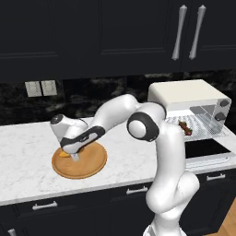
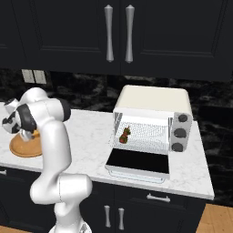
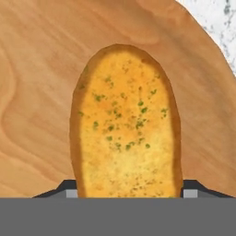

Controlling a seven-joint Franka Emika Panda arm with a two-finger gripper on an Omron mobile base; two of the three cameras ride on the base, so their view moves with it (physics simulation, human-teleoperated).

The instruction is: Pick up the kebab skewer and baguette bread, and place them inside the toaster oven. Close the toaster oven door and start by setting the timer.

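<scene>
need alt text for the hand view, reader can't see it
A golden baguette bread slice flecked with green herbs lies on a round wooden board, seen close from above. The end effector straddles its near end, one dark fingertip at each side. White marble counter shows at the top right corner.

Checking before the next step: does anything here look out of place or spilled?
Nothing stands out. The kebab skewer lies on the toaster oven rack, and the baguette bread sits on the wooden board.

Round wooden board (image 1: 87, 167) on counter (image 1: 27, 152), left of toaster oven (image 1: 186, 94). Baguette bread (image 3: 125, 124) on board — gripper (image 1: 73, 157) over it, fingertips (image 3: 68, 188) either side. Kebab skewer (image 2: 124, 134) on rack inside oven; toaster oven door (image 2: 139, 162) folded down in front.
</scene>
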